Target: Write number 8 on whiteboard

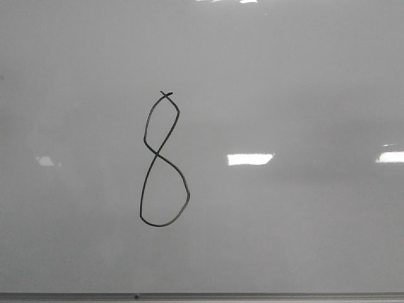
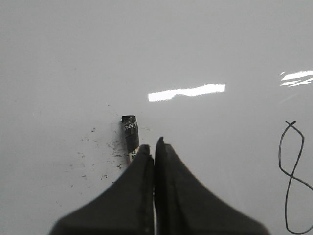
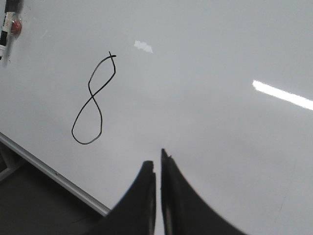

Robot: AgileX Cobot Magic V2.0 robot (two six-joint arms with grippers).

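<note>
The whiteboard [image 1: 303, 76] fills nearly everything, one board, its upper and side edges cut off; only a thin grey frame strip [image 1: 252, 295] shows along the bottom in the front view. One number 8 [image 1: 163, 161] stands drawn just left of the board's middle; in the left wrist view its right side is cut by the picture's edge. Two grippers show. The left gripper [image 2: 153, 147] has its fingers shut on nothing, in front of one black marker [image 2: 130, 134], most of it hidden behind them, with faint ink specks nearby. The right gripper [image 3: 157, 164] has fingers nearly together, holding nothing, well apart from the figure. A marker [image 3: 7, 24] sits in that view's corner, cut off.
</note>
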